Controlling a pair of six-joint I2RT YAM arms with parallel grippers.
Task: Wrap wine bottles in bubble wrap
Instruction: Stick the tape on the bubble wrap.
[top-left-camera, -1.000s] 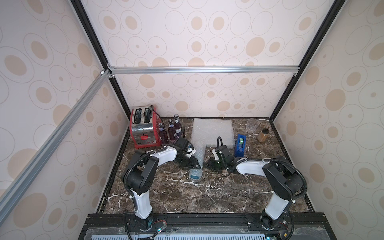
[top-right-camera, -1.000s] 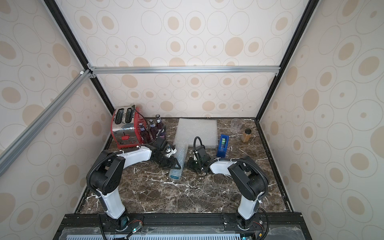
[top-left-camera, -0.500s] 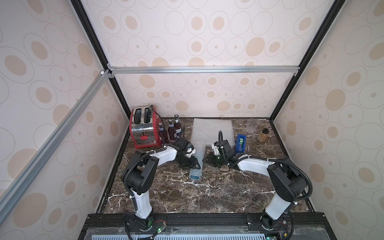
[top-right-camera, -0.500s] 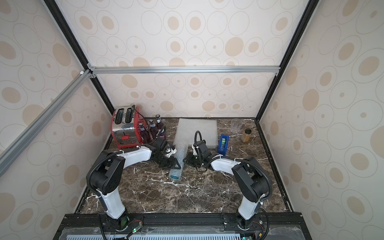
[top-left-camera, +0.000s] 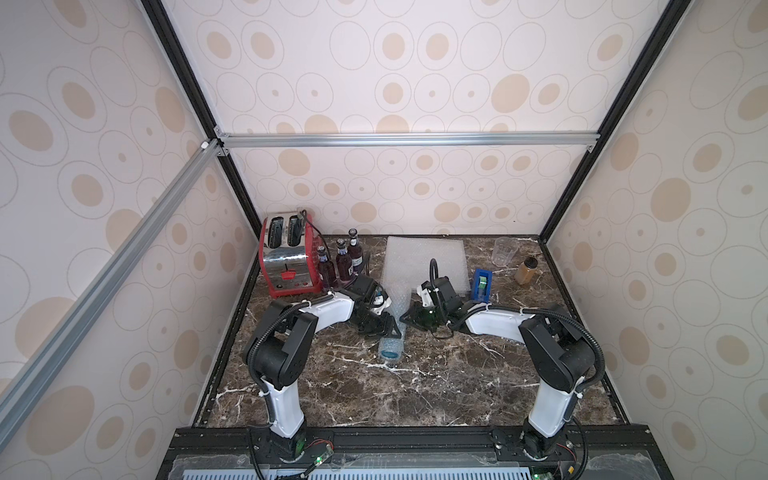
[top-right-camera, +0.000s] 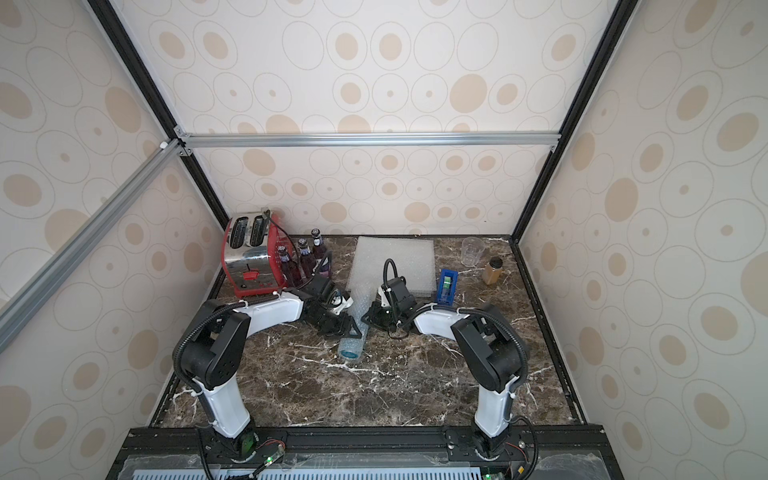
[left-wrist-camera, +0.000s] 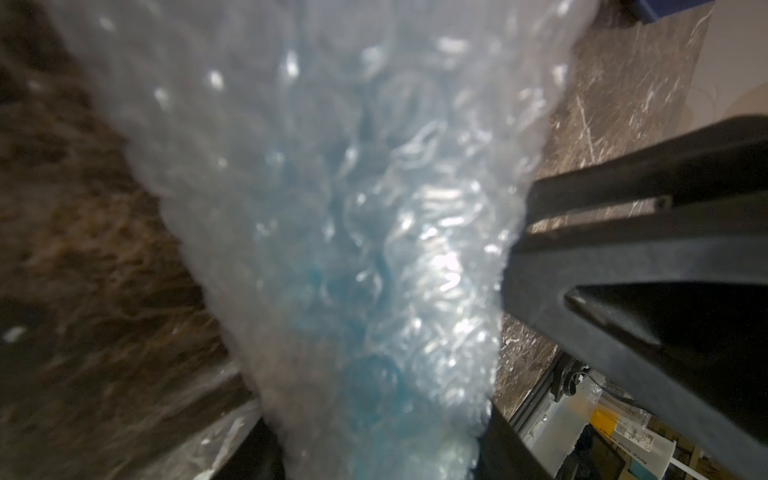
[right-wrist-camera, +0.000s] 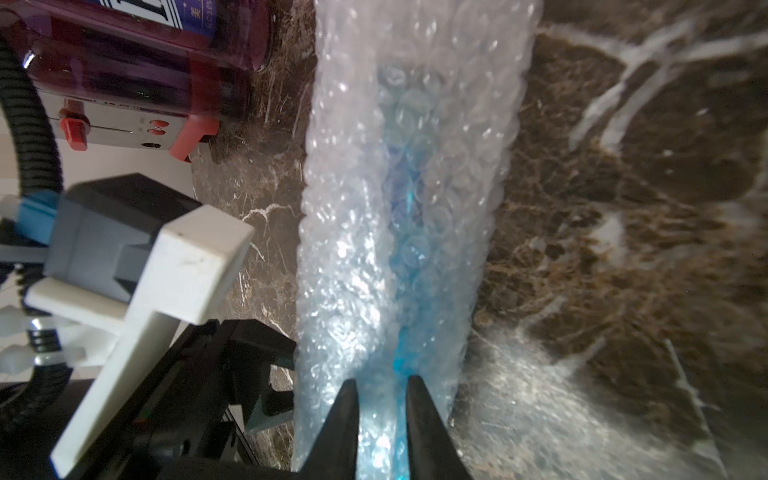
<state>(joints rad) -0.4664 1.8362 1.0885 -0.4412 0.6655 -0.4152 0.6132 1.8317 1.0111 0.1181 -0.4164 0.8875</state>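
Here, the blue bottle, rolled in bubble wrap, lies centred on the bench; purple bottles and toaster crowd ten o'clock. Both arms reach low: left pincer clasps the wrapped bottle, right pincer, narrowly open, is at the wrap.

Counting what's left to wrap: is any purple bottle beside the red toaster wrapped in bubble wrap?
No, all three purple bottles stand bare and upright beside the red toaster.
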